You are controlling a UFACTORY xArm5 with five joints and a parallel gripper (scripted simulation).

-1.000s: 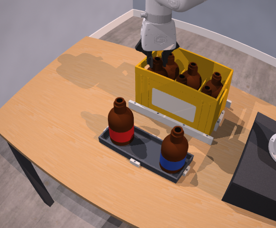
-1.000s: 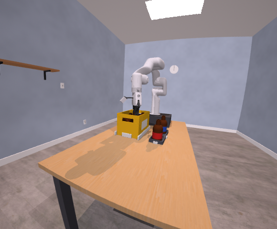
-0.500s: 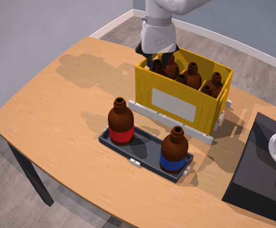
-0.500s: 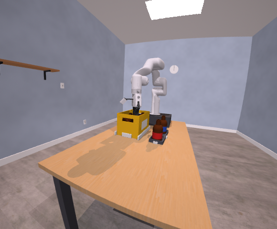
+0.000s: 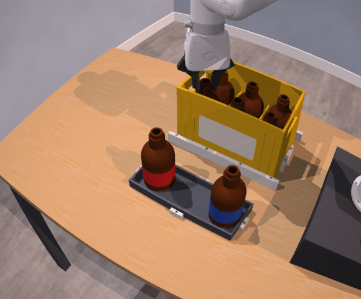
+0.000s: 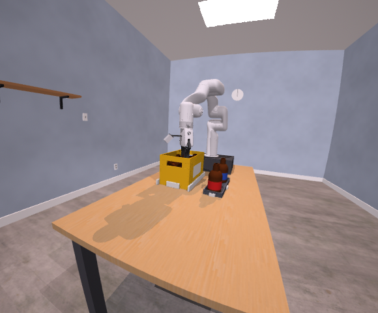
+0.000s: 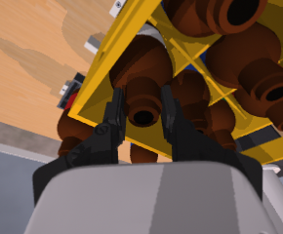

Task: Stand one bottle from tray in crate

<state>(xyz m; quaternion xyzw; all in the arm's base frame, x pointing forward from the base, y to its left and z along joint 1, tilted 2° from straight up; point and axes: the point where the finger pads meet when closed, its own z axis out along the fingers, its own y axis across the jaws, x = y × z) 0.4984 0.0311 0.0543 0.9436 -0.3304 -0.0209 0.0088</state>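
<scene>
My gripper [image 5: 205, 87] [image 6: 185, 154] [image 7: 142, 97] is shut on the neck of a brown bottle [image 5: 205, 84] [image 7: 141, 63] with a whitish label. The bottle is upright, mostly inside the near-left corner cell of the yellow crate [image 5: 185, 112] [image 6: 174, 175] [image 7: 114, 58]; its mouth looks slightly higher than those in its row. Its base is hidden. Several other brown bottles stand in the other cells. The crate looks level. The dark tray [image 5: 198, 203] lies level with a red-label bottle [image 5: 158, 161] [image 6: 215, 178] and a blue-label bottle [image 5: 228, 196] [image 6: 223, 167] upright at its ends.
A white rail [image 5: 222, 159] runs along the crate's front foot, with shorter rails at its other sides. Small white stops [image 5: 176, 213] [image 5: 244, 224] touch the tray. The robot's black base [image 5: 338, 225] is at the right. Crate walls stand close beside my fingers.
</scene>
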